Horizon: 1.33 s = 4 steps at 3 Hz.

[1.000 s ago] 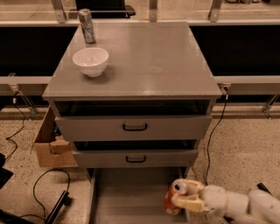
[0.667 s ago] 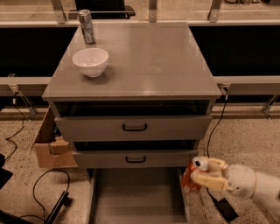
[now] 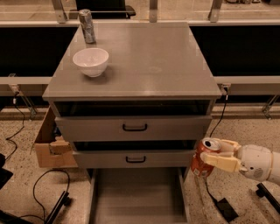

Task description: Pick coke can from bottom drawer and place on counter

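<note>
Speckled terrazzo floor (image 3: 245,131), warm dim light. Dark panels (image 3: 238,50) behind, metal rail (image 3: 249,80) across them, posts (image 3: 152,9) up top. Grey cabinet (image 3: 131,127) center. Cardboard box (image 3: 46,146) just left of it, black cables (image 3: 41,181) on floor. Power brick (image 3: 224,209) bottom right. End effector (image 3: 209,152) low right of cabinet, clamped on coke can (image 3: 199,167).

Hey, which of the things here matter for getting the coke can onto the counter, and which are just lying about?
For the job: coke can, gripped in the hand to the right of the cabinet; open bottom drawer; counter.
Lying about: white bowl and silver can on the counter; cardboard box left of the cabinet.
</note>
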### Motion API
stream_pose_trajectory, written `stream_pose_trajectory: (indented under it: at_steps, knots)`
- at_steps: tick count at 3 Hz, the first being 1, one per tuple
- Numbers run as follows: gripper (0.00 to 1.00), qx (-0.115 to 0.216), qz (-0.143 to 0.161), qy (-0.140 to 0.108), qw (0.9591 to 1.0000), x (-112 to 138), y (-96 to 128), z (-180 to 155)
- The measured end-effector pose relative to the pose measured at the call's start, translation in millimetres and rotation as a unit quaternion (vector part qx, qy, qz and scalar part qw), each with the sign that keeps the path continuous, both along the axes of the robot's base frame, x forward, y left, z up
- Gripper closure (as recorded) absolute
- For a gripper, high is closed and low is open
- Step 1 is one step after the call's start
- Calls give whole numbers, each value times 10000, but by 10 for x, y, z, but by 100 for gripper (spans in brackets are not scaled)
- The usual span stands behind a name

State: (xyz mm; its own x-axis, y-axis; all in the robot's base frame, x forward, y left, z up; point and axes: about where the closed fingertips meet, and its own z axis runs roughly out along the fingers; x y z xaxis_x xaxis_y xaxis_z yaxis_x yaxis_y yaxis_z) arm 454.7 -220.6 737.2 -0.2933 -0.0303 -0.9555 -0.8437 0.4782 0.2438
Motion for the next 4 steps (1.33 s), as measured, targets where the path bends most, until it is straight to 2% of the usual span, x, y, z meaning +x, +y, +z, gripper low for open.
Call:
stream_pose_trajectory:
  at_steps: [1, 2, 3, 4]
  knots:
    - [100, -77, -232, -25, 9997, 121, -245, 392]
    - [100, -74, -698, -85, 9975, 429, -639, 1042]
    - [100, 161, -992, -275, 9946, 898, -855, 1557]
    - [100, 323, -1161, -797, 9895, 1528, -903, 2057]
